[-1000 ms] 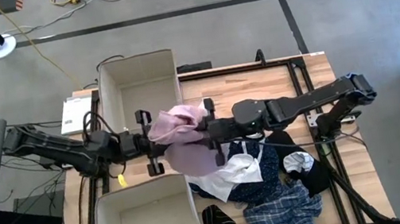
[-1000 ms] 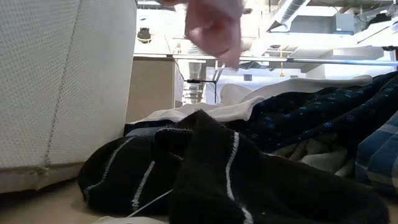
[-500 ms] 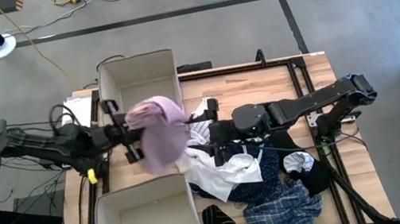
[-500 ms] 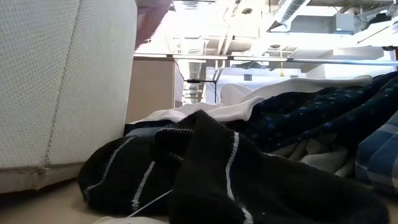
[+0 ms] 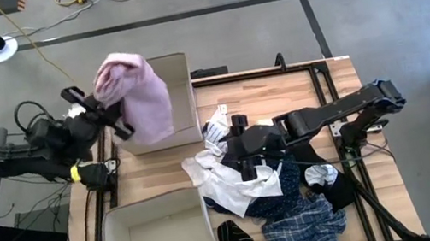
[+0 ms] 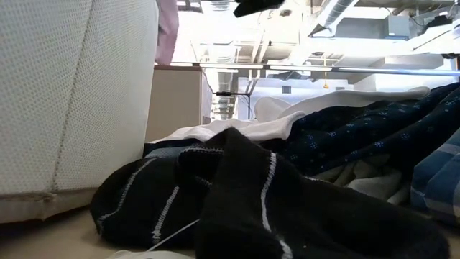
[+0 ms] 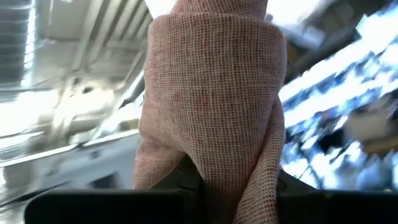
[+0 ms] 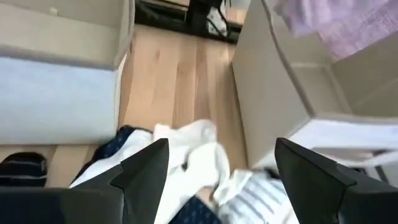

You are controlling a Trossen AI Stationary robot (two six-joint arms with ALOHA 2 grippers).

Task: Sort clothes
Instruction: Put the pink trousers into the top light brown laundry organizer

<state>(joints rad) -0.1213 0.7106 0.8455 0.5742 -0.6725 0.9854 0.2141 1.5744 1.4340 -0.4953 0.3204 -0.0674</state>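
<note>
Two arms: left end effector (image 5: 115, 119) raised, clamping pink garment (image 5: 135, 94), right end effector (image 5: 241, 145) spread wide.

The left arm is drawn back to the left edge of the table and raised, with the left gripper (image 5: 111, 120) lifted at the far left box and clamped on a pink garment (image 5: 135, 97) that hangs from its fingers (image 7: 186, 180). The right arm is stretched leftward across the middle of the table, bent at the elbow on the right side. The right gripper (image 5: 239, 146) is held well above the pile, its fingers (image 8: 144, 174) spread wide with nothing between them.
</note>
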